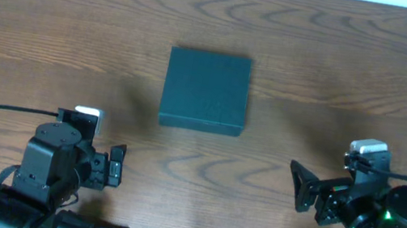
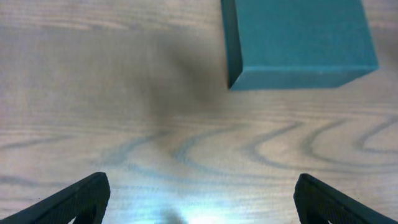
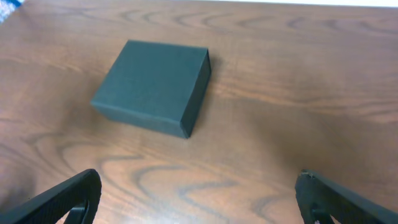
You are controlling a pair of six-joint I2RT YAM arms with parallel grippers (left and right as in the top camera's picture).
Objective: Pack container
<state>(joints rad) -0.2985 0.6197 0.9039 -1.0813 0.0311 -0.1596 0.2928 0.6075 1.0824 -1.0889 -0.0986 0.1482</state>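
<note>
Dark teal square container [image 1: 206, 91] — shallow, lid closed, flat on the wood table [image 1: 55, 17] — mid-table.

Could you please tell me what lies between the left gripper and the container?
Nothing but bare wooden table lies between the open left gripper and the closed container. The left wrist view shows this stretch plainly, and the overhead view agrees.

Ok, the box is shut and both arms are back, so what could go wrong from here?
1. The container lies closed and unbraced on the table. A push from the left end effector or right end effector, both open and short of it, may slide it instead of lifting the lid.
2. No view shows which edge the lid opens from, so the wrong side could be tried.
3. Nothing to pack is in view.
</note>
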